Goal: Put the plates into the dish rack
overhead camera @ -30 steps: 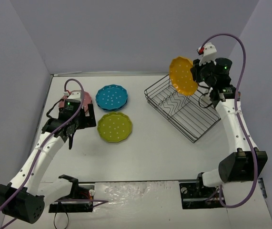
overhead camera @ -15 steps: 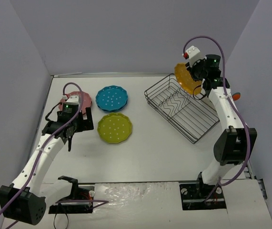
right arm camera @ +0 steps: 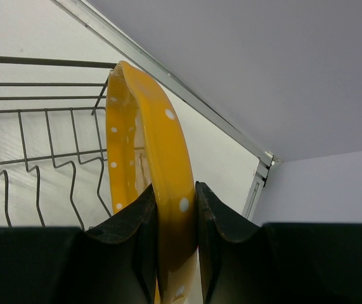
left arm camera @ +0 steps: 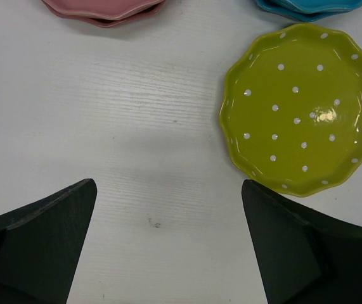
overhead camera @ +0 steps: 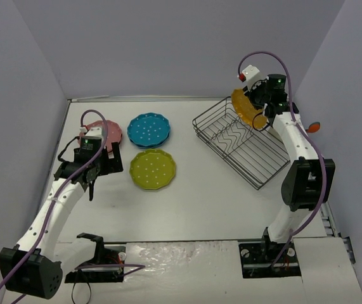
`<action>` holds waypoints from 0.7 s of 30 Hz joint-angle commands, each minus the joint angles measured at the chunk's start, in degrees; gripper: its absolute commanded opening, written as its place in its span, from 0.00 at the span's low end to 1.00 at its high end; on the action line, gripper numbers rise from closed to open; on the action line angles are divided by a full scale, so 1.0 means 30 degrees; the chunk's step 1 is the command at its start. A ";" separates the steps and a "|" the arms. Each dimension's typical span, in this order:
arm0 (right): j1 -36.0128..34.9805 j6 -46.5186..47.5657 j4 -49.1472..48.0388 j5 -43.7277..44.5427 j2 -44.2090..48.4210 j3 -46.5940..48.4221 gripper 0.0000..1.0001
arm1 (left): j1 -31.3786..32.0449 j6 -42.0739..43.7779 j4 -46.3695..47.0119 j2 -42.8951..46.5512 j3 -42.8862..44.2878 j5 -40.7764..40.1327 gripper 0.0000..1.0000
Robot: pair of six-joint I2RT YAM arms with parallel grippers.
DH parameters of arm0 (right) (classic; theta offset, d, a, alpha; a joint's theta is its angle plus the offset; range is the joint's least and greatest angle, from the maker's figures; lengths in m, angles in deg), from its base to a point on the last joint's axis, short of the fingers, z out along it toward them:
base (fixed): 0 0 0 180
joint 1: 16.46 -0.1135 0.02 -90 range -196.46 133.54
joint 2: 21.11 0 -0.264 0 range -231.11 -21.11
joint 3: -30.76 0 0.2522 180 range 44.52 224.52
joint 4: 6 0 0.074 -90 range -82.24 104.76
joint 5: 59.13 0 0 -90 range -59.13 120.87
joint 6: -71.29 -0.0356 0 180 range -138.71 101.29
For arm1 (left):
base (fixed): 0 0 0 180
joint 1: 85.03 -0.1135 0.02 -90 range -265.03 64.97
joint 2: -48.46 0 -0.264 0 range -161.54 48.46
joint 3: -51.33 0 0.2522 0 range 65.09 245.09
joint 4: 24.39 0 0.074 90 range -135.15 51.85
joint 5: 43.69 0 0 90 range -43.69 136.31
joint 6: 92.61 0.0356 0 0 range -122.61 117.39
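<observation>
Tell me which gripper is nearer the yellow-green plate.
Left. The left gripper hovers open just beside the yellow-green plate, not touching it. The right gripper is across the table at the dish rack's far end, shut on the orange plate.

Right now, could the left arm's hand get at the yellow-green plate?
Probably yes. The left hand hangs open over bare table, and the yellow-green plate lies flat right beside it, with nothing on it or between them. Pinching its low rim may be fiddly.
</observation>
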State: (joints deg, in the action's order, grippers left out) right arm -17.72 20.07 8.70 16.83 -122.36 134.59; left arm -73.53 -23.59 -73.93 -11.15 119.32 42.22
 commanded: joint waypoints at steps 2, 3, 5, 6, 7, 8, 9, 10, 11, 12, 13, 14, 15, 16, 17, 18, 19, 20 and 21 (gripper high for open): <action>0.0098 -0.0132 -0.4364 0.0044 0.0161 0.0188 0.00 | -0.0259 0.0186 0.0823 0.0206 0.0440 0.0119 0.97; 0.0098 -0.0209 -0.4380 -0.0032 0.0069 0.0081 0.00 | -0.0260 0.0171 0.0823 0.0191 0.0440 0.0150 0.97; 0.0098 -0.0439 -0.4461 -0.0163 0.0004 -0.0260 0.00 | -0.0284 0.0164 0.0798 0.0184 0.0415 0.0212 0.97; 0.0098 -0.0476 -0.4516 -0.0223 -0.0001 -0.0399 0.00 | -0.0289 0.0164 0.0815 0.0184 0.0411 0.0221 0.97; 0.0098 -0.0622 -0.4574 -0.0427 0.0040 -0.0579 0.00 | -0.0289 0.0144 0.0802 0.0184 0.0411 0.0242 0.97; 0.0082 -0.0794 -0.4608 -0.0568 0.0090 -0.0687 0.00 | -0.0305 0.0135 0.0826 0.0184 0.0411 0.0267 0.97; 0.0069 -0.0948 -0.4652 -0.0667 0.0116 -0.0781 0.00 | -0.0326 0.0135 0.0852 0.0176 0.0411 0.0296 0.97; 0.0069 -0.1094 -0.4725 -0.0777 0.0116 -0.0908 0.00 | -0.0344 0.0135 0.0852 0.0158 0.0411 0.0332 0.97; 0.0069 -0.1192 -0.4809 -0.0797 0.0116 -0.1026 0.00 | -0.0371 0.0112 0.0876 0.0155 0.0411 0.0362 0.97; 0.0084 -0.1300 -0.4977 -0.0767 0.0086 -0.1185 0.00 | -0.0407 0.0106 0.0866 0.0155 0.0396 0.0444 0.97; 0.0098 -0.1413 -0.5132 -0.0739 0.0044 -0.1311 0.00 | -0.0435 0.0099 0.0853 0.0155 0.0382 0.0514 0.97; 0.0105 -0.1550 -0.5198 -0.0753 -0.0014 -0.1355 0.00 | -0.0442 0.0077 0.0852 0.0155 0.0381 0.0515 0.97; 0.0127 -0.1747 -0.5318 -0.0803 -0.0071 -0.1517 0.01 | -0.0464 0.0071 0.0846 0.0161 0.0376 0.0503 0.97; 0.0130 -0.1928 -0.5549 -0.0831 -0.0120 -0.1643 0.03 | -0.0466 0.0045 0.0822 0.0183 0.0351 0.0451 0.97; 0.0161 -0.2176 -0.5859 -0.0893 -0.0151 -0.1767 0.07 | -0.0481 0.0014 0.0807 0.0167 0.0336 0.0374 0.97; 0.0194 -0.2404 -0.6126 -0.0959 -0.0179 -0.1884 0.11 | -0.0494 -0.0011 0.0786 0.0155 0.0326 0.0297 0.97; 0.0235 -0.2544 -0.6212 -0.1042 -0.0193 -0.1967 0.14 | -0.0494 -0.0011 0.0744 0.0155 0.0339 0.0228 0.97; 0.0273 -0.2690 -0.6295 -0.1118 -0.0206 -0.2044 0.18 | -0.0494 -0.0014 0.0707 0.0152 0.0352 0.0164 0.97; 0.0274 -0.2882 -0.6348 -0.1120 -0.0203 -0.2045 0.27 | -0.0494 -0.0041 0.0706 0.0124 0.0352 0.0167 0.97</action>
State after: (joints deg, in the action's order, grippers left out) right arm -17.17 14.99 1.96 15.48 -125.20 127.34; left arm -74.62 -23.67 -73.88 -11.15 118.79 43.46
